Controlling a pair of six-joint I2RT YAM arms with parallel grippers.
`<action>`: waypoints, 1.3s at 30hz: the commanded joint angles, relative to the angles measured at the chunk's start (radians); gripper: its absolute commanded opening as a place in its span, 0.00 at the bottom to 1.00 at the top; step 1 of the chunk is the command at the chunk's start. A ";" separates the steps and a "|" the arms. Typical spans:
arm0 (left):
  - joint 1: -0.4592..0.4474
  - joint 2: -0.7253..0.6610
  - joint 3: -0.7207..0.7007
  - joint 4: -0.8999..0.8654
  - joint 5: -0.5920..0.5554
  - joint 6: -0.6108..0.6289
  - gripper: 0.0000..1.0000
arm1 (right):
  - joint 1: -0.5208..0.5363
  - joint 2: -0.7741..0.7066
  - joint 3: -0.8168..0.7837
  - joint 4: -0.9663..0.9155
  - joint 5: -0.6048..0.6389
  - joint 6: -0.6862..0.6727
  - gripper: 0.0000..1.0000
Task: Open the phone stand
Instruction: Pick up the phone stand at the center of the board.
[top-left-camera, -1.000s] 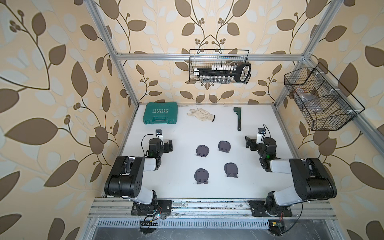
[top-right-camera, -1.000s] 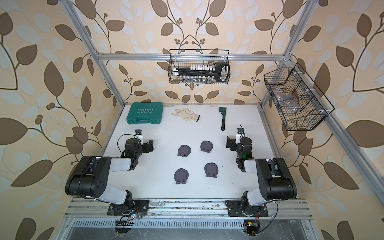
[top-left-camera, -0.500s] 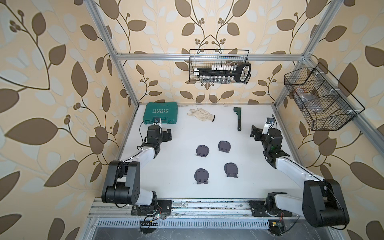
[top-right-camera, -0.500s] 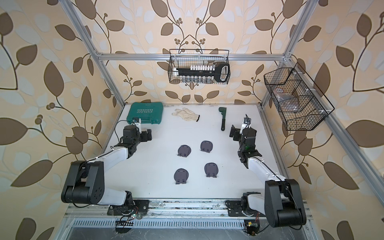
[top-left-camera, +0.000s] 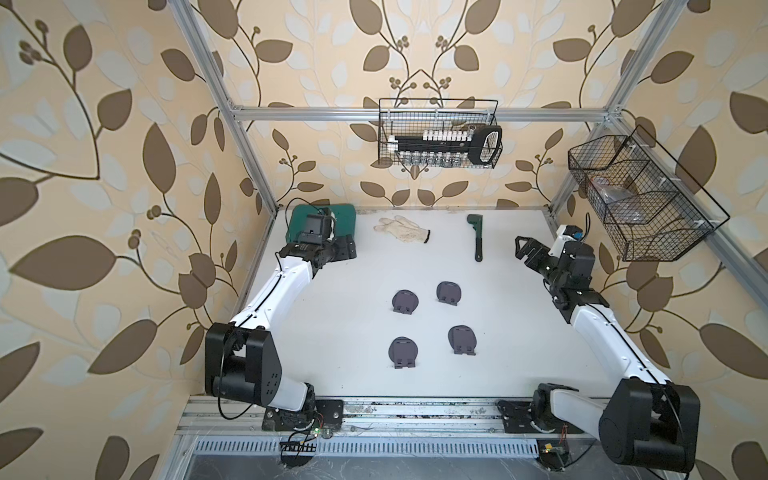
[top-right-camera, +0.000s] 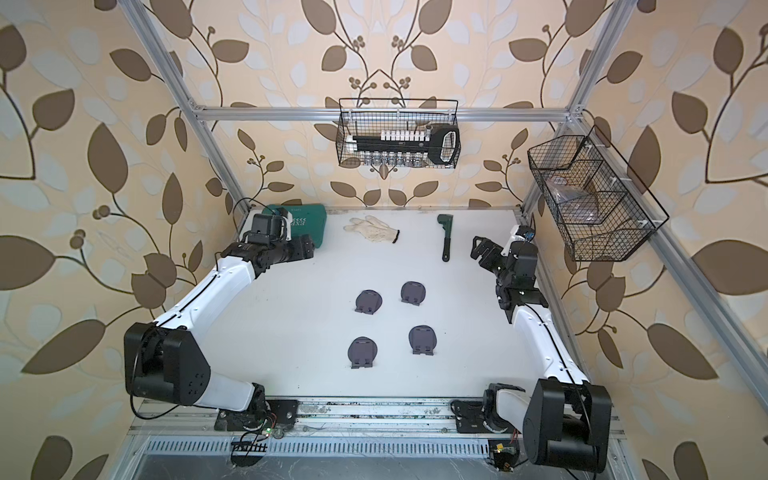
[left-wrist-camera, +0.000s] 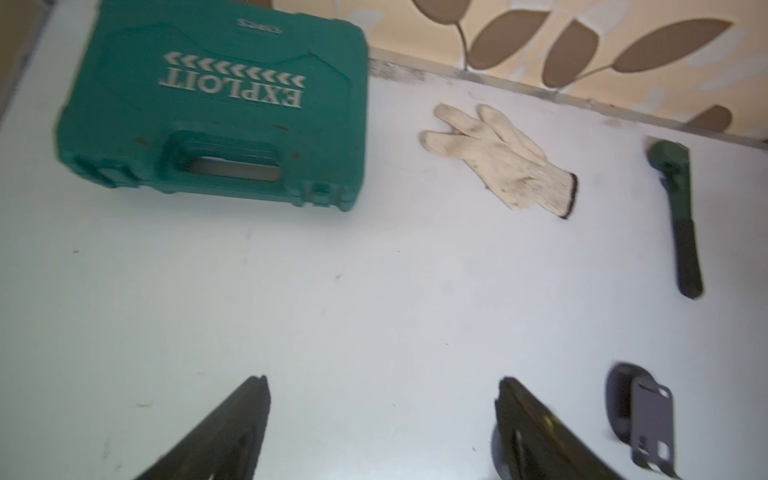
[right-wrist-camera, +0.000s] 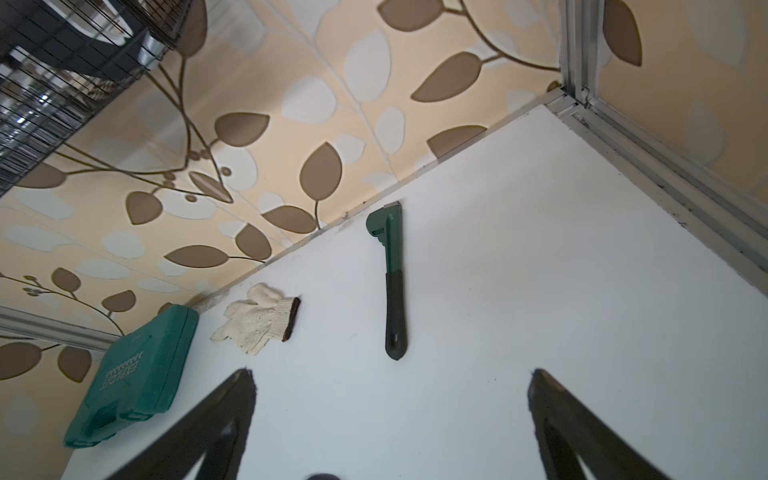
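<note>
Several dark grey round phone stands lie folded flat mid-table in both top views, the back pair (top-left-camera: 406, 302) (top-left-camera: 449, 293) and the front pair (top-right-camera: 363, 351) (top-right-camera: 422, 338). My left gripper (top-left-camera: 347, 249) hovers at the back left beside the green case, open and empty. In the left wrist view its jaws (left-wrist-camera: 382, 380) stand wide over bare table, with one phone stand (left-wrist-camera: 640, 419) off to the side. My right gripper (top-left-camera: 521, 245) hangs open and empty at the back right. Its wrist view shows wide jaws (right-wrist-camera: 390, 372) over bare table.
A green tool case (top-left-camera: 345, 216) sits in the back left corner, partly hidden by the left wrist. A white work glove (top-left-camera: 401, 228) and a green wrench (top-left-camera: 477, 237) lie along the back. Wire baskets hang on the back wall (top-left-camera: 440, 141) and right wall (top-left-camera: 640, 203).
Both arms have unfolded from near the front of the table and reached toward the back. The left gripper went to the green case, the right one to the back right.
</note>
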 joint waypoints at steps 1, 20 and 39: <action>-0.069 0.004 0.034 -0.141 0.139 -0.057 0.77 | 0.004 -0.025 0.049 -0.127 -0.105 0.067 0.98; -0.219 0.193 -0.226 0.369 0.469 -0.250 0.40 | 0.298 0.026 0.143 -0.368 -0.313 0.031 0.89; -0.228 0.311 -0.249 0.532 0.464 -0.219 0.46 | 0.500 0.224 0.191 -0.393 -0.335 0.018 0.72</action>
